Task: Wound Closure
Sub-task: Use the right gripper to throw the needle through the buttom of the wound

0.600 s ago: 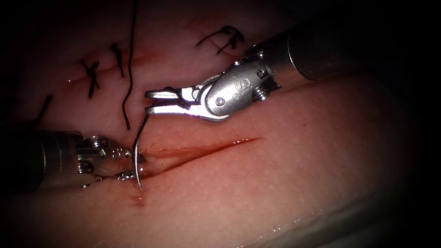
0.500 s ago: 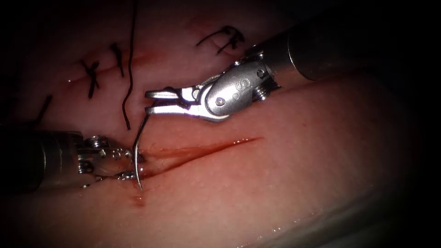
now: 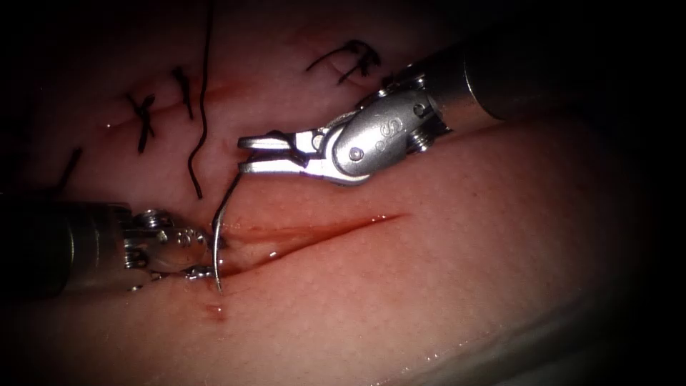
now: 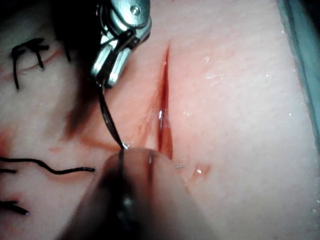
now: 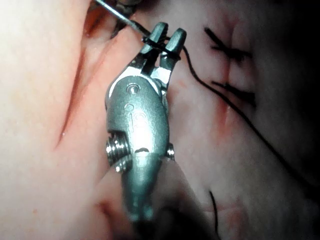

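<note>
two tools at work. the right tool [image 3: 246, 153] comes in from the right above the cut [image 3: 314, 232], its jaws closed on the black thread just above the needle's blunt end, and the right wrist view shows the dark thread clamped crosswise between the right tool's tips [image 5: 165, 42]. half a second ago this tool sat a touch lower and further left; it has lifted and slid right, and the needle has swung with it, so the upper end now leans more toward the right while the point stays down at the left end of the cut. to my eye that means the needle is being worked around its curve at the wound's left end, though how deep it sits i can't say.

the left tool [image 3: 196, 254] reaches in from the left and has barely moved. its jaws sit apart around the needle's lower stretch, one above and one below, pressing at the tissue [image 3: 443, 286] by the cut's left tip; whether they pinch anything i cannot tell.

now the needle: thin, bright, curved, a steep arc from just below the right tool down to the cut, point against the lower lip near a small red mark [image 3: 216, 310]. red fluid glistens along the cut. finished stitches [image 3: 143, 118] and a loose black thread [image 3: 202, 107] lie on the tissue above.
</note>
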Tool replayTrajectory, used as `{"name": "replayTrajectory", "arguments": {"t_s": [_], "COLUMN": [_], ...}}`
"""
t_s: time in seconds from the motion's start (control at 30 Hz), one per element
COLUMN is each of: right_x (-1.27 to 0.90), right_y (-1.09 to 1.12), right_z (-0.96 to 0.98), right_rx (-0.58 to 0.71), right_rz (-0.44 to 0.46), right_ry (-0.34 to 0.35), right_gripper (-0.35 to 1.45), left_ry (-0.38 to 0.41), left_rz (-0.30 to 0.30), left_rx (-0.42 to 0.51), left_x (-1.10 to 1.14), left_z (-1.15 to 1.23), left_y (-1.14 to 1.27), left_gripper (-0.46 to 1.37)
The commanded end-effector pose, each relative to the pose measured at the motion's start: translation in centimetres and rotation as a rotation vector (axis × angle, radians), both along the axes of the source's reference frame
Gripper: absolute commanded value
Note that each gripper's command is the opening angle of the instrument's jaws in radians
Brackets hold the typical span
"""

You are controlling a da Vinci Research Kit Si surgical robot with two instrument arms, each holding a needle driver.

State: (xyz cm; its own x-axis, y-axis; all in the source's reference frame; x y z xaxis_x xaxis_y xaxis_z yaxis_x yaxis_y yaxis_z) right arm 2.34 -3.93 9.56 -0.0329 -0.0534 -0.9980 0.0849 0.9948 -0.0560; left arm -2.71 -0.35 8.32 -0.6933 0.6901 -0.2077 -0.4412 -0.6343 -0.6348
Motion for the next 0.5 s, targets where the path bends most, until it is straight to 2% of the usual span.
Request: {"name": "replayTrajectory", "arguments": {"t_s": [0.03, 0.2, 0.5], "right_x": [-0.01, -0.01, -0.06], "right_y": [0.01, 0.02, 0.04], "right_z": [-0.03, -0.09, -0.09], "right_rx": [-0.008, -0.044, -0.107], "right_rz": [0.009, 0.012, 0.011], "right_ry": [0.004, 0.008, 0.011], "right_gripper": [-0.35, -0.35, -0.35], "left_ry": [0.004, 0.004, 0.002], "left_rz": [0.000, -0.003, -0.001], "left_rx": [-0.006, -0.003, -0.003], "left_x": [-0.01, -0.01, 0.00], "left_z": [0.01, 0.02, 0.02], "left_y": [0.00, 0.01, 0.01], "left_gripper": [1.13, 1.21, 1.23]}}
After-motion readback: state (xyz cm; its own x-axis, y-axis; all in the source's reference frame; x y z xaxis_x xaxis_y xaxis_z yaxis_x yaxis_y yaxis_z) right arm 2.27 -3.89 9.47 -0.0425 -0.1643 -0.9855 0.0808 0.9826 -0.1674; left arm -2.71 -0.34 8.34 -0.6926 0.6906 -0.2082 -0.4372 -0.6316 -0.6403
